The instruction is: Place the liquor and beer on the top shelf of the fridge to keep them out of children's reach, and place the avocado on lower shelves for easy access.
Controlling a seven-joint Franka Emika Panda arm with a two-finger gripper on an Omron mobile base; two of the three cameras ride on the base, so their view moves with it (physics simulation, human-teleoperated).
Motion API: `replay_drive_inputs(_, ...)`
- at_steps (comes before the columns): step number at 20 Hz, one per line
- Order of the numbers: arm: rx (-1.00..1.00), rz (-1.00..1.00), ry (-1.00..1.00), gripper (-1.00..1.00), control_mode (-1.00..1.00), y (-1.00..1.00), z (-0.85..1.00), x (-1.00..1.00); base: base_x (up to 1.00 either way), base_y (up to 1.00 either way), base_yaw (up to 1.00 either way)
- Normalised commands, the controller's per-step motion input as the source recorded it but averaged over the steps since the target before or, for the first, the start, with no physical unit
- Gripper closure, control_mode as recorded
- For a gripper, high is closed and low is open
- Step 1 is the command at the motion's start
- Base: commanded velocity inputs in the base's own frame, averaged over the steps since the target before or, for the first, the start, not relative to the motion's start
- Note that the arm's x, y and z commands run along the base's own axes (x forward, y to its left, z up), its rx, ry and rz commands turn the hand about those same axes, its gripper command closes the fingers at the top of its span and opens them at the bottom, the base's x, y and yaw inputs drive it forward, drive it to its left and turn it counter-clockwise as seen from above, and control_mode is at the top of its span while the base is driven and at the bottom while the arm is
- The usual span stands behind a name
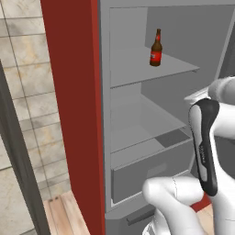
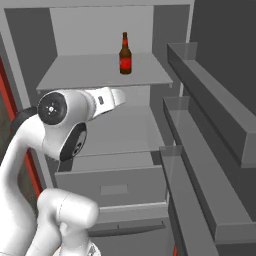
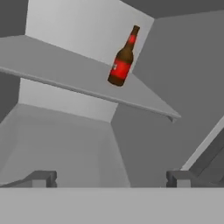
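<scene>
Standing upright on the top shelf (image 1: 137, 71) of the fridge (image 1: 78, 114), the beer (image 1: 156, 48) has its long axis vertical, the long neck pointing straight up toward the fridge ceiling. It sits toward the right half of that shelf, apart from the back wall and the side walls. In the hand view the bottle appears tilted, since that camera is rolled; both base views show it plumb.

Label: a red band wraps the lower body of the slim dark-brown bottle, and a smaller red band sits at the neck. No writing on either can be read.

Below the top shelf, the lower shelves (image 1: 147, 137) are thin light-grey slabs, with a boxy grey drawer (image 2: 112, 185) beneath them. Fridge interior walls are plain grey; the outer side is dark red. The open door's grey racks (image 2: 210, 150) stand at the right of the right base view. Beige tiled wall (image 1: 32, 82) lies to the left of the fridge, and pale wooden floor (image 1: 64, 213) shows at its foot.

The claw (image 3: 111, 177) is released, its two dark finger tips (image 3: 43, 178) spread wide with nothing between them, aimed into the fridge below the top shelf and well apart from the bottle.
</scene>
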Motion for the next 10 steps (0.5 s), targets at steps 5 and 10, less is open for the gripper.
replay_drive_inputs(5, 0.16, -0.20, 0.27, -1.00, -1.00, 0.00, 0.03, -0.45, 0.00, 0.00, 0.00)
replay_drive_inputs(10, 0.01, -0.15, 0.20, -1.00, -1.00, 0.17, 0.00, -0.39, 0.00, 0.00, 0.00)
